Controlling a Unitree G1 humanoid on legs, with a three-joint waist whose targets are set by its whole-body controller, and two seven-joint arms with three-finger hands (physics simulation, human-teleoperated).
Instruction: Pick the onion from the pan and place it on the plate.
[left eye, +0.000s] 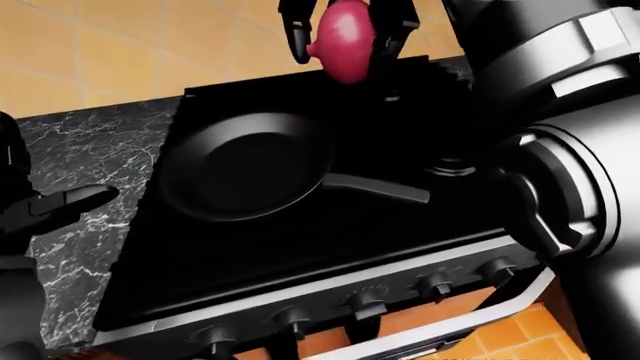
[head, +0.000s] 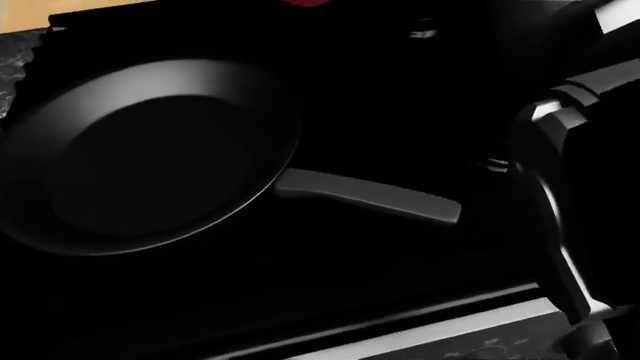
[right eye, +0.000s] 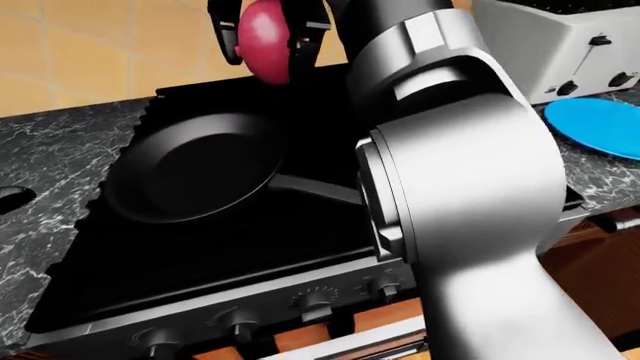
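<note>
My right hand (left eye: 342, 54) is shut on the red onion (left eye: 345, 30), holding it in the air above the top rim of the black pan (left eye: 245, 165). Dark fingers (right eye: 225, 41) grip it on both sides. The pan sits on the black stove with nothing in it, its handle (head: 370, 196) pointing right. In the head view only a sliver of the onion (head: 305, 2) shows at the top edge. The blue plate (right eye: 600, 124) lies on the counter at the right edge of the right-eye view. My left hand (left eye: 60, 202) hovers open over the counter at the left.
My right forearm (right eye: 460, 187) fills much of the right-eye view between pan and plate. A silver toaster (right eye: 560, 52) stands above the plate. Stove knobs (left eye: 365, 300) line the bottom edge. Marble counter (left eye: 90, 157) flanks the stove, with a tiled wall (left eye: 120, 52) behind.
</note>
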